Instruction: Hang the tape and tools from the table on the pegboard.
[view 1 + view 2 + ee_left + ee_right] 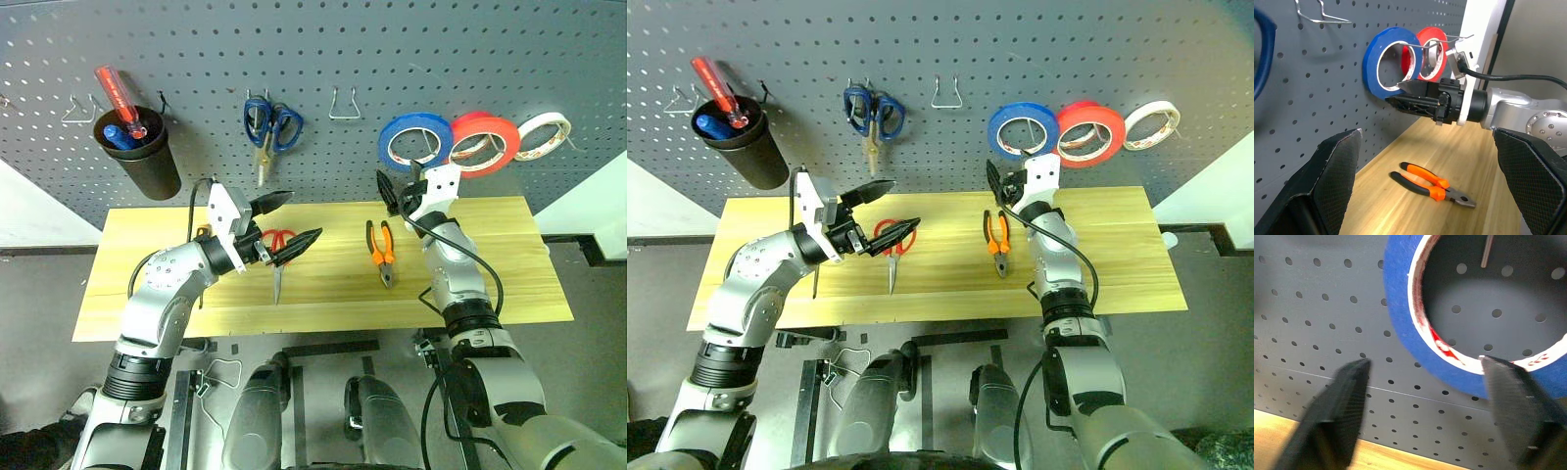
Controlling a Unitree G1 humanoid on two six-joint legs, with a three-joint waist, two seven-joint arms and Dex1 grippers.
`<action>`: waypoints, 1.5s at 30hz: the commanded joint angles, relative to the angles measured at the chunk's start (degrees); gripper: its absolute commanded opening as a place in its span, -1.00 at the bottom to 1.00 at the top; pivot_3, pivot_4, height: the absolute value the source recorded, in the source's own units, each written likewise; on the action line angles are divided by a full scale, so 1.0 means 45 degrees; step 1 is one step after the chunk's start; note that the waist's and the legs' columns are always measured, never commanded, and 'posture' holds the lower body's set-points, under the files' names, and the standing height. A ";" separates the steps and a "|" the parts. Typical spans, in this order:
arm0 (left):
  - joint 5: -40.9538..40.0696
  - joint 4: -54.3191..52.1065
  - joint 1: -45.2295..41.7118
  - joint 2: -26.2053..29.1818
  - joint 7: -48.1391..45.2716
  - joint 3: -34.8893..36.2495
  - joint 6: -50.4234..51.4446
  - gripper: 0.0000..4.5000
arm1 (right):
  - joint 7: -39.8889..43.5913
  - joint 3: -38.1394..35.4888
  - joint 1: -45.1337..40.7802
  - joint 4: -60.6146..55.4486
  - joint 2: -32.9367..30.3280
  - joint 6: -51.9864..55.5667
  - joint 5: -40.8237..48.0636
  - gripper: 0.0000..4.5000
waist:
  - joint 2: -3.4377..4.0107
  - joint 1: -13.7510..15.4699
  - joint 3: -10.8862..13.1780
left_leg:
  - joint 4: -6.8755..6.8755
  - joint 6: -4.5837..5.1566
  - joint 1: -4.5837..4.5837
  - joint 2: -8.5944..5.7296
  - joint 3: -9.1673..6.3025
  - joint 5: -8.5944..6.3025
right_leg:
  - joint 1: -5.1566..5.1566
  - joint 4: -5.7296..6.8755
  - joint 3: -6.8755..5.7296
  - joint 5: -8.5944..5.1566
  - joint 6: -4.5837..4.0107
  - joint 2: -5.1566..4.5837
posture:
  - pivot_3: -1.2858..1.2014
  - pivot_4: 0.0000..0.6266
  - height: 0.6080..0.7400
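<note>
The blue tape (414, 140) hangs on a thin hook of the dark grey pegboard (392, 59). My right gripper (402, 184) is just below and in front of it, open, its fingers (1347, 406) standing apart with the tape's lower rim (1415, 328) ahead of them. On the light wood table (490, 264) lie the orange-and-black pliers (381, 252) and the red-handled scissors (277, 257). My left gripper (306, 214) hovers open over the scissors' handles, holding nothing.
A red-orange roll (485, 140) and a white roll (542, 135) hang right of the blue tape. Blue-handled scissors (271, 125) hang at mid board beside an empty hook (344, 106). A black cup (137, 147) with a red-handled screwdriver hangs at left.
</note>
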 commanded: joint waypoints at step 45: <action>0.1682 -0.1272 0.2593 0.1844 0.0640 -0.0657 0.2717 1.00 | -0.2432 0.2337 0.2883 -0.6046 0.0283 1.0616 -0.1901 0.99 | 0.0025 -0.0285 0.0321 | -0.0219 0.0023 -0.0021 0.0096 0.0079 0.0056 | -0.0143 -0.0076 0.0026 0.0071 -0.0099 0.0020 | 0.09 0.22 0.61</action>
